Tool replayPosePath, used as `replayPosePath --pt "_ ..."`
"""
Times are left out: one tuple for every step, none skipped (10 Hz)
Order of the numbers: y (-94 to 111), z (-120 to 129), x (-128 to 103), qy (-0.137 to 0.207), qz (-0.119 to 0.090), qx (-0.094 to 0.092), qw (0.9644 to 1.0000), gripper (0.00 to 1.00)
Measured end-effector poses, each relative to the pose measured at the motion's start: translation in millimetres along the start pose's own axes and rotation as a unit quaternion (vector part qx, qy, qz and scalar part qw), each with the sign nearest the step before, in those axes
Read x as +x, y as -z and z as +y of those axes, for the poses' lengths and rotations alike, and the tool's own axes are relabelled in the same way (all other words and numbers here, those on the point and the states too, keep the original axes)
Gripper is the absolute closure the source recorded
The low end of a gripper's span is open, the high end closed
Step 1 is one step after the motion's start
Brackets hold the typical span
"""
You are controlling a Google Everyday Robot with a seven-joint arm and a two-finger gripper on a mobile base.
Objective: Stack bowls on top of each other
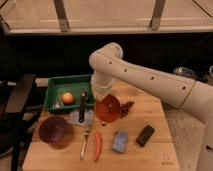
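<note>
— Orange bowl (108,108): where was it?
— It hung tilted above the wooden table (150,155), clamped at its rim by the gripper (102,97), whose fingers were closed on it.
— And the purple bowl (53,130)?
— It sat upright at the table's left front, well apart, below the green tray (56,86). A blue sponge (119,141) lay nearby.

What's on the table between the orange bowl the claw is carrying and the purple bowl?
In the camera view, the claw, shut on the orange bowl, is right of the purple bowl. Between them lie a fork and a grey mat.
</note>
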Motion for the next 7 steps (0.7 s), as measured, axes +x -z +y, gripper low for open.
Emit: replayPosePath --pt "0 -1 -1 0.001 -0.001 0.0 1.0 1.0" --pt "0 -2 -2 0.002 -0.001 0.0 1.0 1.0" --pt "0 -1 -2 0.001 -0.001 0.001 1.0 1.0" --pt "0 -1 -1 0.001 -0.001 0.001 1.0 1.0" --pt "0 -2 -1 0.002 0.0 0.002 1.0 1.0" --pt "2 -7 -2 0.011 0.004 0.006 0.9999 1.0" --pt "3 -15 -5 0.02 0.006 0.008 0.9998 1.0"
